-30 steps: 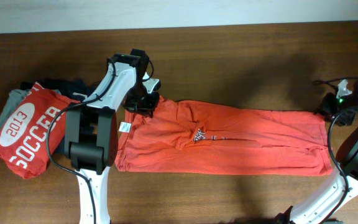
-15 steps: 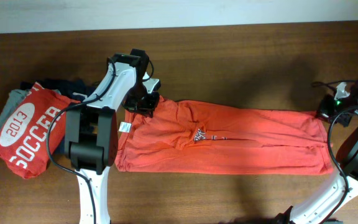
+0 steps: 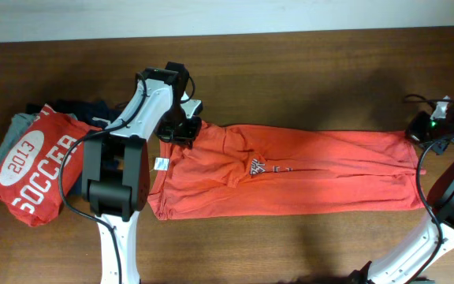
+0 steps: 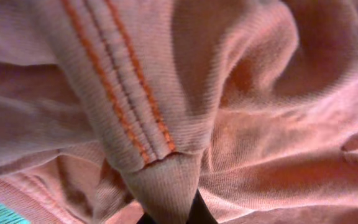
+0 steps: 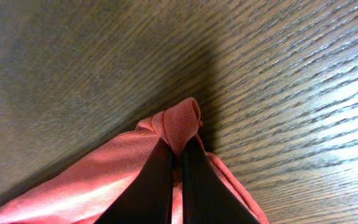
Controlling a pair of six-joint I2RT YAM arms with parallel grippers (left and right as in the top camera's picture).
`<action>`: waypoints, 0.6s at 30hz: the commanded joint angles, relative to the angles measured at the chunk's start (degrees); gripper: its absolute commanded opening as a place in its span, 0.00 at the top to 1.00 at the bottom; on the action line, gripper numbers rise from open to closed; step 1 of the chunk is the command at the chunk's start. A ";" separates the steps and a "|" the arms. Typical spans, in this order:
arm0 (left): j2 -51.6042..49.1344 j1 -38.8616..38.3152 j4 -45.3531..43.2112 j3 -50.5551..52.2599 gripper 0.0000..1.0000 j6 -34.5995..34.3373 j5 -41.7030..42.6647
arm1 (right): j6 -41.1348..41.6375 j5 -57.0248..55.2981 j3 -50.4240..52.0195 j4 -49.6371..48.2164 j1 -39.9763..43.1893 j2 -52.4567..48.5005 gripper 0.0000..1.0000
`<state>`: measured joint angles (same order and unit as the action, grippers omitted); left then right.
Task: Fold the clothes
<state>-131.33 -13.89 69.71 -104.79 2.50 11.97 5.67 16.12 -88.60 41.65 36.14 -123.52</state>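
The clothes, one orange-red T-shirt (image 3: 314, 173), lies folded into a long band across the table, with its dark print (image 3: 257, 169) near the middle and a white neck tag (image 3: 158, 163) at the left end. My left gripper (image 3: 178, 130) is shut on the shirt's upper left edge. In the left wrist view, fabric (image 4: 260, 93) with a stitched hem fills the frame, and the gripper (image 4: 173, 216) pinches a fold of it. My right gripper (image 3: 420, 134) is shut on the upper right corner. In the right wrist view, black fingers (image 5: 148, 186) clamp a bunched tip of shirt cloth (image 5: 180, 124).
A folded red shirt printed "2013 SOCCER" (image 3: 38, 166) lies at the far left on top of folded dark navy (image 3: 93, 106) and grey (image 3: 2, 146) garments. Brown wooden table (image 3: 290, 79) runs behind the shirt. A pale wall strip (image 3: 227, 16) borders the far edge.
My right gripper has shut on the shirt's upper right corner and drawn it slightly toward the far edge. The left gripper has kept its hold in place.
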 commanded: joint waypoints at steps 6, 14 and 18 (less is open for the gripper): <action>-0.44 4.70 1.38 -0.04 1.00 -2.95 -4.72 | 1.07 4.72 -3.96 1.05 2.21 -0.59 0.96; -0.37 7.41 2.27 -1.09 0.78 -2.93 -2.75 | 1.07 4.92 -3.98 2.16 2.19 -0.59 0.91; -0.04 7.41 5.90 -4.09 0.63 -2.91 -2.78 | 1.07 6.71 -4.09 2.67 2.25 -0.11 0.68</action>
<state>-131.37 -6.70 74.13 -105.75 -0.25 9.69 6.81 21.58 -91.18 44.18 37.71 -123.72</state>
